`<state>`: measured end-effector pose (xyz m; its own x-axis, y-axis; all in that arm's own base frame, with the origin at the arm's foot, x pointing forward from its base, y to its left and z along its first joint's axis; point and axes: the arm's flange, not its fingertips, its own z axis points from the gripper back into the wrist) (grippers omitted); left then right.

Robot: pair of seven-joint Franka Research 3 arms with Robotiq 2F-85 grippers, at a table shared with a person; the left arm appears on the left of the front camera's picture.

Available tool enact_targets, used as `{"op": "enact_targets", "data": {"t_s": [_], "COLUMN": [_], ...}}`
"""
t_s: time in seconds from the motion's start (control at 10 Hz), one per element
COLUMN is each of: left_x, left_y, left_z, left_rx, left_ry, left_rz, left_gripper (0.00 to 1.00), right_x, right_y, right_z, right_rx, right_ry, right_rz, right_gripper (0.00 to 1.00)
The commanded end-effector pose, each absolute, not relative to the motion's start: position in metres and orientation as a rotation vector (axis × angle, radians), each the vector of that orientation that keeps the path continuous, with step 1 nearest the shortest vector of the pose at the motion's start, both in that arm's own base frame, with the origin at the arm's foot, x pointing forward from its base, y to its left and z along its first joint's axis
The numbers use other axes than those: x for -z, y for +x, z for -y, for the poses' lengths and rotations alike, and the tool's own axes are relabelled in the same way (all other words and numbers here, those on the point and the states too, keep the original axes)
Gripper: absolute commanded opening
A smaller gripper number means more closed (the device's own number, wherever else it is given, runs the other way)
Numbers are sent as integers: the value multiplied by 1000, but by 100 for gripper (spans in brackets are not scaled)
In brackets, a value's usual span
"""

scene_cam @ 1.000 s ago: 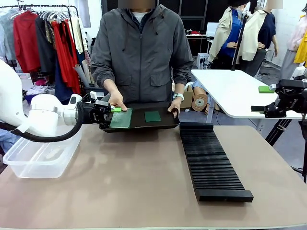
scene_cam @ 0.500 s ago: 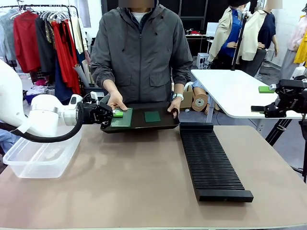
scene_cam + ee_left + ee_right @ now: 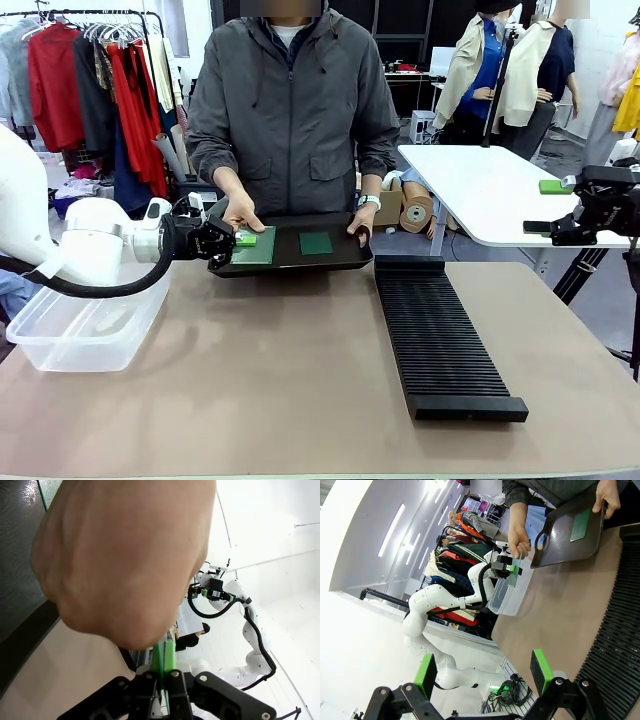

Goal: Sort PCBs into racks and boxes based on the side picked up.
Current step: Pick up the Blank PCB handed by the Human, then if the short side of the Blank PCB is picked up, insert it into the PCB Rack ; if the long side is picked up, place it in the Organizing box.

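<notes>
Seen from the front, the left claw (image 3: pixel 238 240) is clamped on the left edge of the larger pale-green board (image 3: pixel 257 248). That board sits at the left end of a black tray (image 3: pixel 290 263) held by a person across the table, with the smaller dark-green board (image 3: pixel 316 243) flat mid-tray. From the left wrist, the larger board shows edge-on as a thin green strip pinched between the fingers, just under the person's hand (image 3: pixel 120 555). From the right wrist, the right claw (image 3: pixel 484 672) stands wide with nothing between its pads, the ribbed black rack (image 3: pixel 620 645) beyond.
</notes>
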<state>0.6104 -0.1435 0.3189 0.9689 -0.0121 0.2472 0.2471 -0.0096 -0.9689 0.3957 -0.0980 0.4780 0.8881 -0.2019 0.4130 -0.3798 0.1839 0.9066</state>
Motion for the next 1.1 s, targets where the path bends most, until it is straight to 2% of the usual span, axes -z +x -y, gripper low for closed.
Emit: {"op": "enact_targets", "data": {"t_s": [0.0,1.0], "left_x": [-321,-321], "left_y": [609,609], "left_z": [144,144], "left_rx": [217,217], "left_ry": [-1589,-1589], "left_rz": [176,176], "left_gripper": [0,0], "right_x": [-480,-480], "right_y": [395,395], "right_z": [98,98], "right_rx": [-143,-143], "right_ry": [1403,1403], "right_rz": [507,507], "right_gripper": [100,100]}}
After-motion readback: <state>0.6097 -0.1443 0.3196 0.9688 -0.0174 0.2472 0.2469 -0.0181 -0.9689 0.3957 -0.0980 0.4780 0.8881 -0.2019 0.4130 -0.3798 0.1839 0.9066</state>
